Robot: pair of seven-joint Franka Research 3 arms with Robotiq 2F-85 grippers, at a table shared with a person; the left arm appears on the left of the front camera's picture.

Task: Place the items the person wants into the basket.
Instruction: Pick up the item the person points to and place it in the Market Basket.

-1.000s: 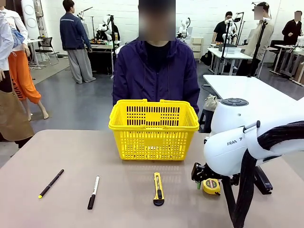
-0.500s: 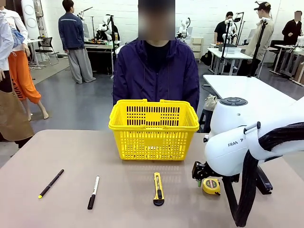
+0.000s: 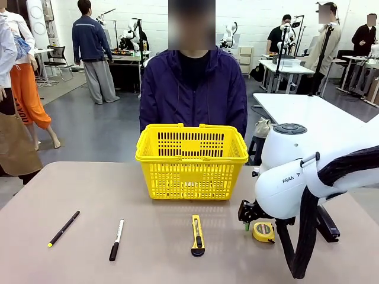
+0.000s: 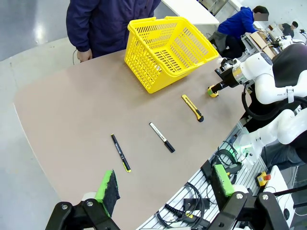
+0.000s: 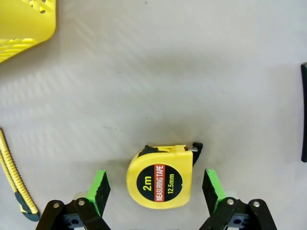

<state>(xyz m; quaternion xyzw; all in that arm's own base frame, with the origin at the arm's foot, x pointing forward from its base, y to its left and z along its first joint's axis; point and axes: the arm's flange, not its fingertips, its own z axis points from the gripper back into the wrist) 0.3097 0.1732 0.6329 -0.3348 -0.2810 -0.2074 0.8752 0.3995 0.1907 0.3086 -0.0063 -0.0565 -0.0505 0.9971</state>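
On the worktop [image 3: 89, 189], the right tool [image 5: 154, 188] brackets the tape [image 5: 160, 176], released, likely aligned to grasp it for the basket [image 3: 190, 157]. The left tool [image 4: 165, 184] hovers released.

Utility knife [image 3: 197, 235] before basket [image 3: 190, 177]

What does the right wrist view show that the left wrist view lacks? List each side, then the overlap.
Right wrist view: the print on the tape measure, 2m and 12.5mm, and the open right gripper with a pad on either side of it. Left wrist view: the person, the black pen, the white marker, the yellow basket whole, and the open left gripper. Both: tape measure, right gripper, utility knife, basket, table.
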